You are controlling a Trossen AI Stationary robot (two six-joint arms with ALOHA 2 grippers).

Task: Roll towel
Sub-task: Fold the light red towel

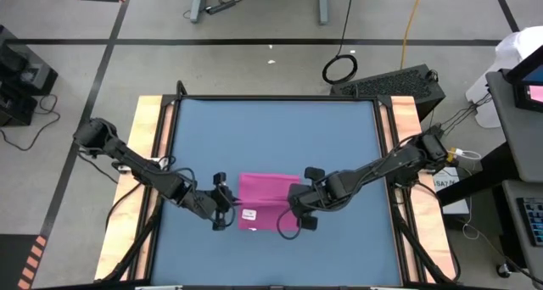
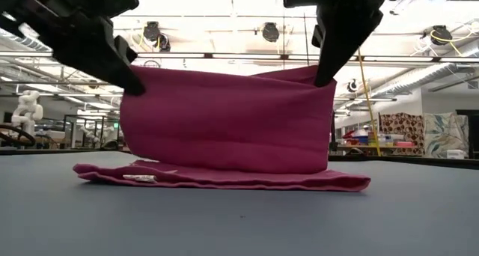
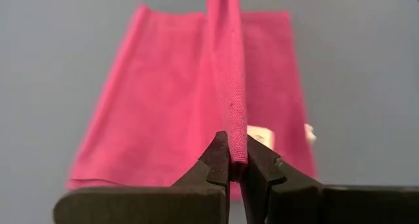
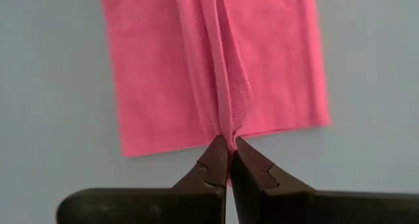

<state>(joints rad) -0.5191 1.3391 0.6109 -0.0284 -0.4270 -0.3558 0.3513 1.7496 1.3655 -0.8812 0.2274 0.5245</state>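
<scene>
The magenta-pink towel (image 1: 265, 198) lies a little near of the blue table's (image 1: 339, 137) middle. Its white tag (image 2: 141, 178) is at its near left. One strip of it is raised like a curtain (image 2: 224, 121) between my two grippers, and the rest lies flat on the table (image 2: 247, 181). My left gripper (image 1: 227, 207) is shut on the raised strip's left end. My right gripper (image 1: 299, 212) is shut on its right end. My left gripper pinches the left end of the towel's raised ridge (image 3: 237, 152) between its two fingers, slanting down from the table's left. One layer or several, I cannot tell. The cloth runs almost straight across to the other gripper, and its lower part rests on the table. My right gripper pinches the ridge's right end (image 4: 229, 133) between its two fingertips, pointing steeply down from the table's right. The cloth puckers beside the fingertips (image 4: 243, 103). This end is lifted clear, and the strip hangs below it down to the flat part.
Blue tabletop lies bare on every side of the towel. Wooden rails (image 1: 148, 154) run along the table's left and right sides. A black case (image 1: 399, 82) stands on the floor beyond the far right corner.
</scene>
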